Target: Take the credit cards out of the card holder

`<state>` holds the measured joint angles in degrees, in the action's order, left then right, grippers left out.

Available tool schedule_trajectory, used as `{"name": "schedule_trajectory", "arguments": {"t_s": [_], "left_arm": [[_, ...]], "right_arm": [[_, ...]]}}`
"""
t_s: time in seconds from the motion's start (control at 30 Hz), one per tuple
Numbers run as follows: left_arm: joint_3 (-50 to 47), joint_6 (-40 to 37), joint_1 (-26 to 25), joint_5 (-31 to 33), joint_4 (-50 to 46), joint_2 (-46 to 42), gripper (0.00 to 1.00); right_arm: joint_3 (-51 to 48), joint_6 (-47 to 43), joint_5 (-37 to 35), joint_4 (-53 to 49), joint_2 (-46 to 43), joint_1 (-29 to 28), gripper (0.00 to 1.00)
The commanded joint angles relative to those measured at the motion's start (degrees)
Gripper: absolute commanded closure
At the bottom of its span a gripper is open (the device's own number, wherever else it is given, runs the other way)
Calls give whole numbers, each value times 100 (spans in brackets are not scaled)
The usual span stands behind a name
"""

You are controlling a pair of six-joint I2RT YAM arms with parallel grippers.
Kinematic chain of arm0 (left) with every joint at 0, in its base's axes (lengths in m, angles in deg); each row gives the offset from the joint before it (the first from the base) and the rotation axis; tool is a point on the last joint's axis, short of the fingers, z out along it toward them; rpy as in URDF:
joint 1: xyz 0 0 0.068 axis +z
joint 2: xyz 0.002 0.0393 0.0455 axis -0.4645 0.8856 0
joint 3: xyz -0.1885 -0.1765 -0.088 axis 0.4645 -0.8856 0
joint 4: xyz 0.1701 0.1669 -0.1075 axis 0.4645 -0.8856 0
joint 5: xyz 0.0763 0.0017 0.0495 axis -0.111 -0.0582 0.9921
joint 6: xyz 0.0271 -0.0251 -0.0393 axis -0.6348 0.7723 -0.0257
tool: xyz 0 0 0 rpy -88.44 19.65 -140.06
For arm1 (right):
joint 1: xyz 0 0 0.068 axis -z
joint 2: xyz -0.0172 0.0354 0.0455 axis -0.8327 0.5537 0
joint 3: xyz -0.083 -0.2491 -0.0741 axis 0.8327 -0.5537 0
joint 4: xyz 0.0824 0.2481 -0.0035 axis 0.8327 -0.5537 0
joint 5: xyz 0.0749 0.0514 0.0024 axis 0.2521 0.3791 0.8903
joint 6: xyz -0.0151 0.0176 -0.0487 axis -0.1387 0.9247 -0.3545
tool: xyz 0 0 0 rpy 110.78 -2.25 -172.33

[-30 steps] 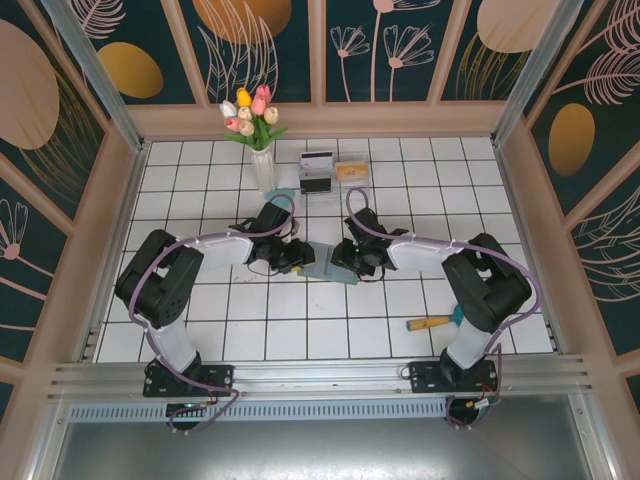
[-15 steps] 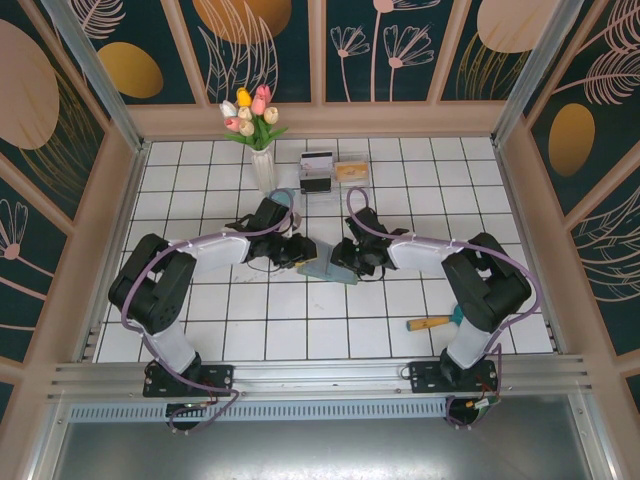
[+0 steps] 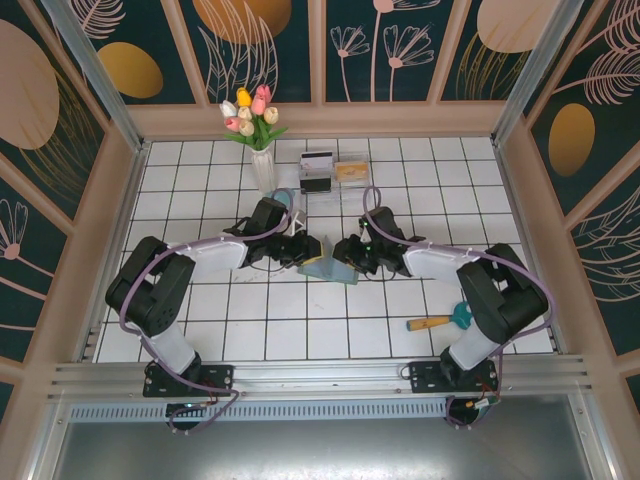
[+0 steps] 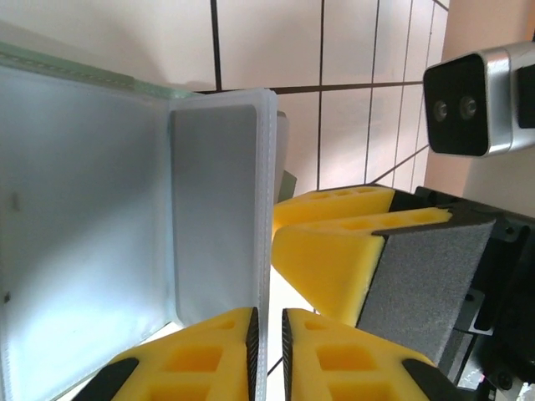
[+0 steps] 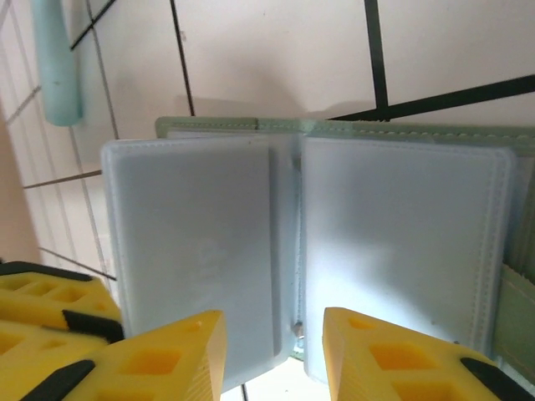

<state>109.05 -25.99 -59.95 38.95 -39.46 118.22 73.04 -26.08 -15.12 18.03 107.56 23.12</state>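
Observation:
The card holder (image 3: 328, 264) lies open on the white tiles between my two grippers, sage-green outside and blue-grey inside (image 5: 393, 242). One blue-grey flap (image 4: 217, 209) stands up on edge. My left gripper (image 4: 267, 342) has that flap's edge between its pads, jaws nearly together; from above it (image 3: 305, 250) sits at the holder's left side. My right gripper (image 5: 274, 351) is open, its fingers hanging either side of the spine without touching it; from above it (image 3: 352, 252) is at the holder's right side. No credit cards can be seen in the holder.
A vase of tulips (image 3: 262, 165) and a clear plastic box (image 3: 335, 172) stand behind the arms. A wooden-handled tool (image 3: 432, 322) lies at the front right. A teal object (image 5: 57, 67) rests on the tiles beside the holder. Walls enclose the table.
My left gripper has moved right onto the holder and narrowed its jaws around the raised flap. My right arm has drawn back a little to the right, jaws unchanged.

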Motion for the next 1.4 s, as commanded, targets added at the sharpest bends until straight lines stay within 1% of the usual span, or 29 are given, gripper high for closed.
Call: {"name": "schedule_trajectory", "arguments": {"t_s": [0.0, 0.2, 0.43, 0.53, 0.67, 0.93, 1.2, 1.3, 1.37], "left_arm": [[-55, 46, -40, -190, 265, 155, 84], [-100, 65, -40, -223, 347, 275, 86], [-128, 57, -42, -235, 382, 306, 84], [-130, 47, -40, -242, 391, 328, 83], [-134, 20, -35, -231, 371, 348, 81], [-145, 10, -41, -214, 347, 377, 80], [-84, -153, -42, 1, 59, 330, 80], [-67, -188, -38, 67, -13, 295, 80], [-12, -319, -37, 235, -206, 270, 80]], "right_arm": [[-192, 174, 591, 766, -146, 86, 61], [-371, 297, 837, 1213, -168, 160, 58], [-353, 276, 874, 1298, -111, 161, 55], [-312, 254, 802, 1216, -101, 157, 54], [-115, 134, 577, 823, 9, 161, 53], [58, 35, 434, 513, 157, 161, 53], [107, -71, 80, 88, 138, 156, 59], [149, -144, -162, -192, 131, 156, 65], [246, -225, -306, -421, 201, 155, 70]]}}
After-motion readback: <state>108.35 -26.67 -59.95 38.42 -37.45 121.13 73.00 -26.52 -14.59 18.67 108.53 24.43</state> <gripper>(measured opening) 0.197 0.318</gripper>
